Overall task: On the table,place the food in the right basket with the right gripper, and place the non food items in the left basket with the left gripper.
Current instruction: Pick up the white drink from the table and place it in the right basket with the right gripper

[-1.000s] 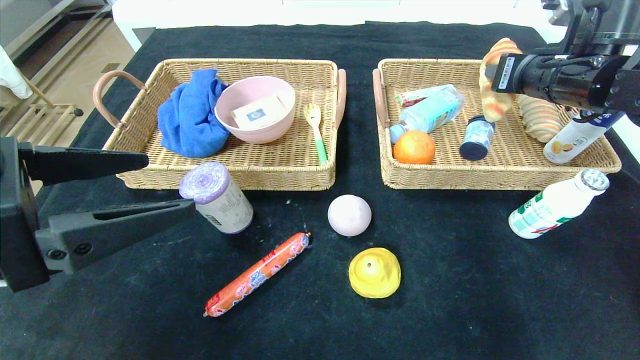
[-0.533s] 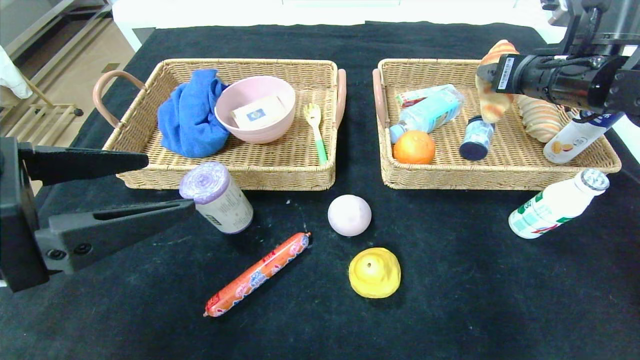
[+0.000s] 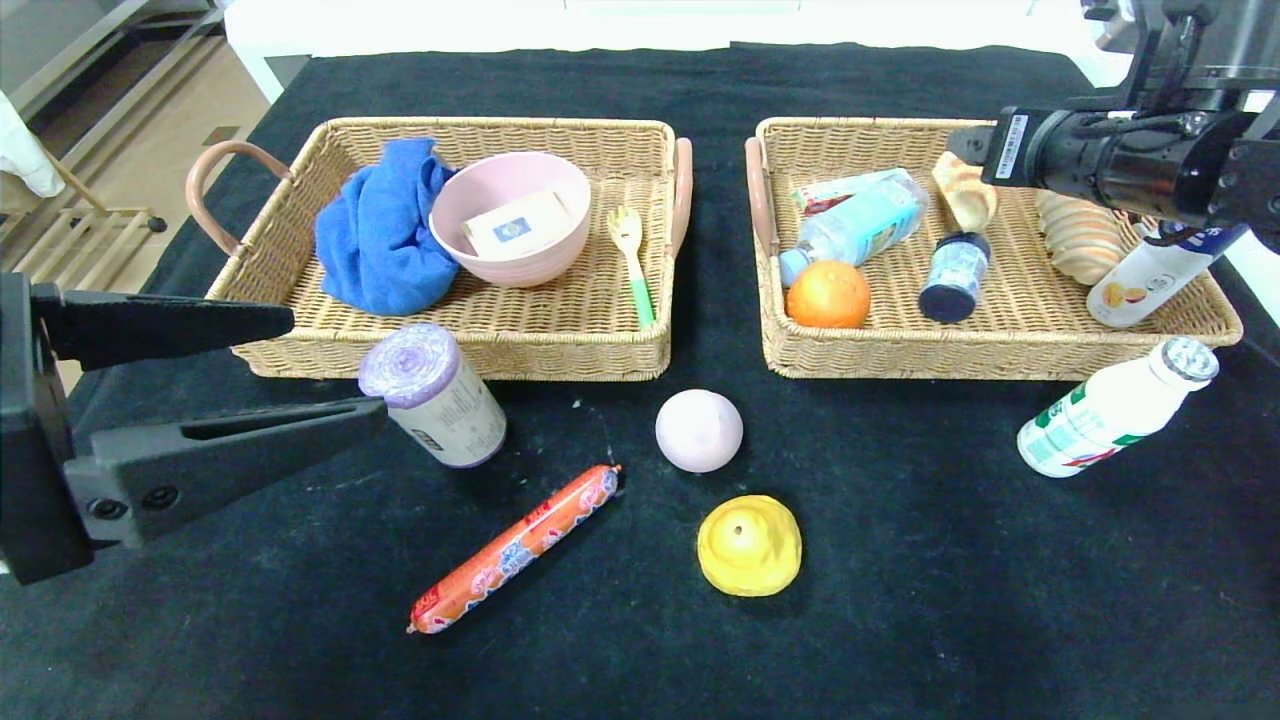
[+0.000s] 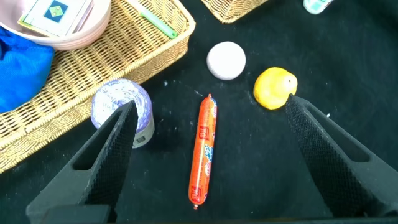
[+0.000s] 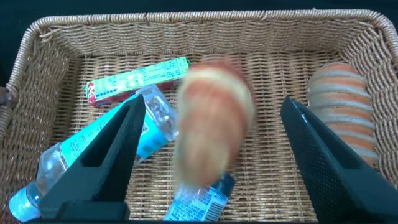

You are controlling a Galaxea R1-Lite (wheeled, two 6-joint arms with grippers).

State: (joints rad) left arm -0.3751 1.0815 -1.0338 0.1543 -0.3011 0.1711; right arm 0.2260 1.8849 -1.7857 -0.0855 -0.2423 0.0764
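My right gripper point(image 5: 212, 102) hangs open over the right basket point(image 3: 1000, 355). A croissant point(image 5: 214, 130) shows blurred between its spread fingers, touching neither. In the head view this croissant point(image 3: 965, 190) is down inside the basket, by a small blue bottle point(image 3: 955, 275). My left gripper point(image 3: 340, 362) stands open at the table's left, its lower finger beside a purple roll point(image 3: 432, 395). Loose on the cloth lie a sausage point(image 3: 515, 548), a pale ball point(image 3: 699, 430), a yellow fruit-like piece point(image 3: 750, 545) and a white bottle point(image 3: 1115, 408).
The right basket also holds an orange point(image 3: 828, 294), a water bottle point(image 3: 860, 225), a second croissant point(image 3: 1078, 238) and a drink bottle point(image 3: 1150, 275). The left basket point(image 3: 460, 350) holds a blue cloth point(image 3: 380, 235), a pink bowl point(image 3: 510, 215) and a fork point(image 3: 632, 262).
My right gripper has opened and let go of the croissant, which has dropped from level with the wrist down into the right basket. The left arm has not moved.
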